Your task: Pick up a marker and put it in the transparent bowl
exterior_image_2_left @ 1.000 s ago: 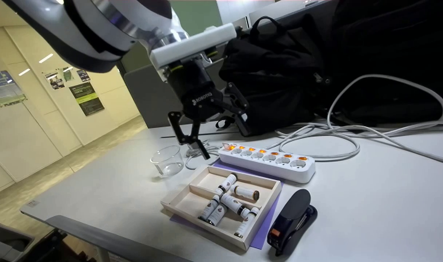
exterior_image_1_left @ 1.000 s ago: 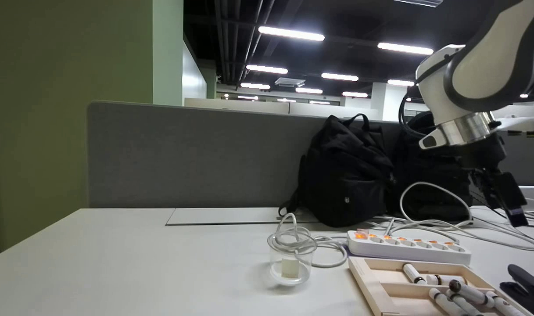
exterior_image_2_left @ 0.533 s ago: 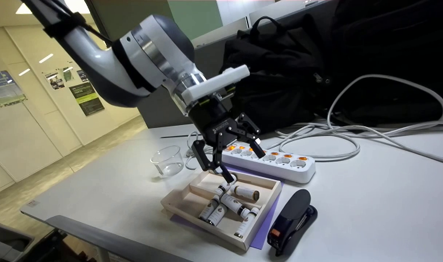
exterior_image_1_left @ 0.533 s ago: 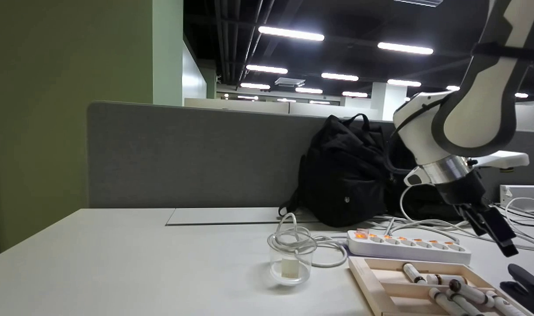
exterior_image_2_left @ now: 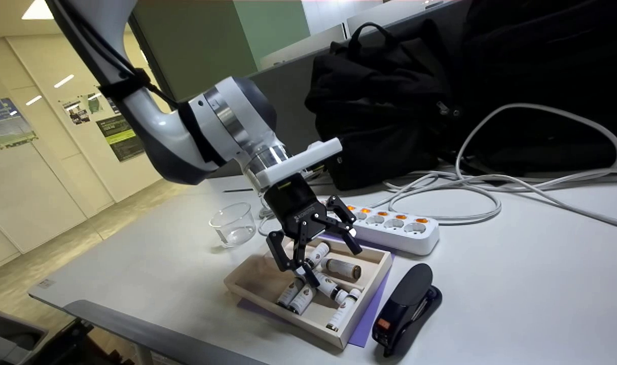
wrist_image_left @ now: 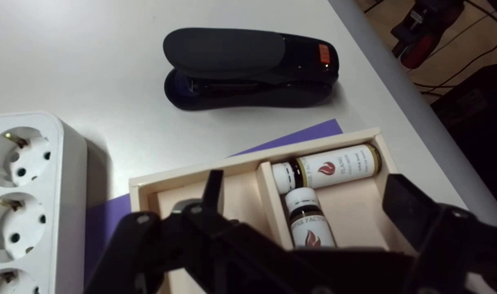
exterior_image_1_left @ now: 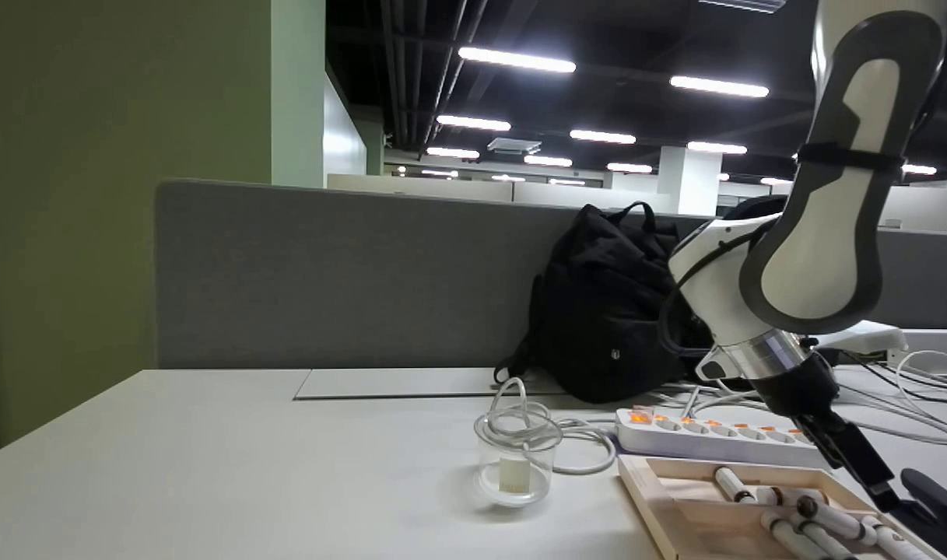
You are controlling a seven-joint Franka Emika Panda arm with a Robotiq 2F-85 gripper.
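Note:
No marker shows clearly. Several small capped bottles with white labels lie in a shallow divided wooden box (exterior_image_2_left: 257, 299), which also shows in an exterior view (exterior_image_1_left: 640, 498) and the wrist view (wrist_image_left: 232, 161). One bottle (wrist_image_left: 338, 165) lies along the box wall, and another (wrist_image_left: 311, 228) has its cap against it. The transparent bowl (exterior_image_2_left: 232, 225) stands upright on the table beside the box, and it also shows in an exterior view (exterior_image_1_left: 514, 498). My gripper (exterior_image_2_left: 337, 264) is open and empty just above the bottles. In the wrist view its fingers (wrist_image_left: 304, 200) straddle the second bottle, whose lower part is hidden.
A black stapler (exterior_image_2_left: 409, 309) lies beside the box. A white power strip (exterior_image_2_left: 404, 233) lies behind it. A purple sheet (exterior_image_2_left: 361, 332) is under the box. Looped white cable (exterior_image_1_left: 590, 451) lies behind the bowl. A black backpack (exterior_image_2_left: 379, 111) stands at the back.
My open gripper has come down toward the table and now hangs low over the wooden box. The bottles, bowl and stapler have not moved.

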